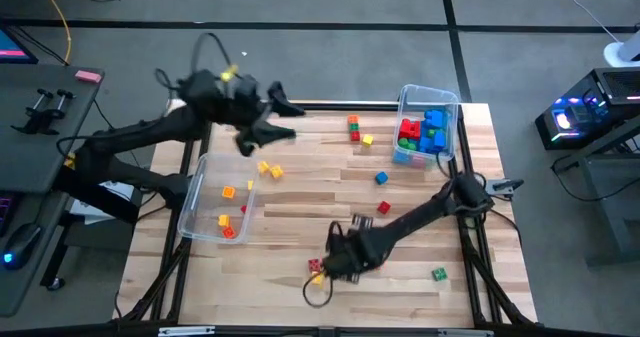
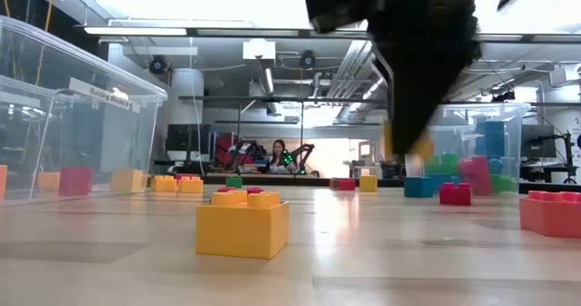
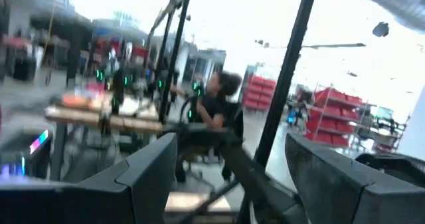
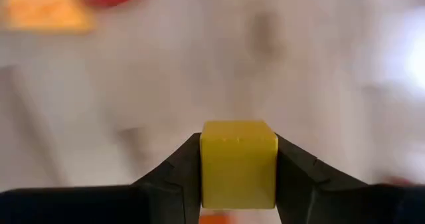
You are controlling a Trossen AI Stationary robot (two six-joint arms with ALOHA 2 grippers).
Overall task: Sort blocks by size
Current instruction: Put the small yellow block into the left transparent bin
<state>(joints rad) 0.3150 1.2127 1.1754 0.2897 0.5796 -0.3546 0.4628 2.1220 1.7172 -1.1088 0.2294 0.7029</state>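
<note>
Since sorting goes by size, right tool (image 4: 239,167) clamps tiny yellow cube (image 4: 239,163) between both fingers, lifted over near edge of bench (image 1: 300,192), close to red block (image 1: 316,266). Likely bound for left bin (image 1: 197,192), which holds small pieces; right bin (image 1: 452,102) holds larger bricks (image 1: 425,132). Loose blocks scattered mid-bench. Left tool (image 3: 226,177) spread wide, empty, raised near far edge (moving, pointing out at room).

Bright overhead ceiling glare, wrist views motion-blurred, tabletop reflections, soft shadows, backlit dark arm
</note>
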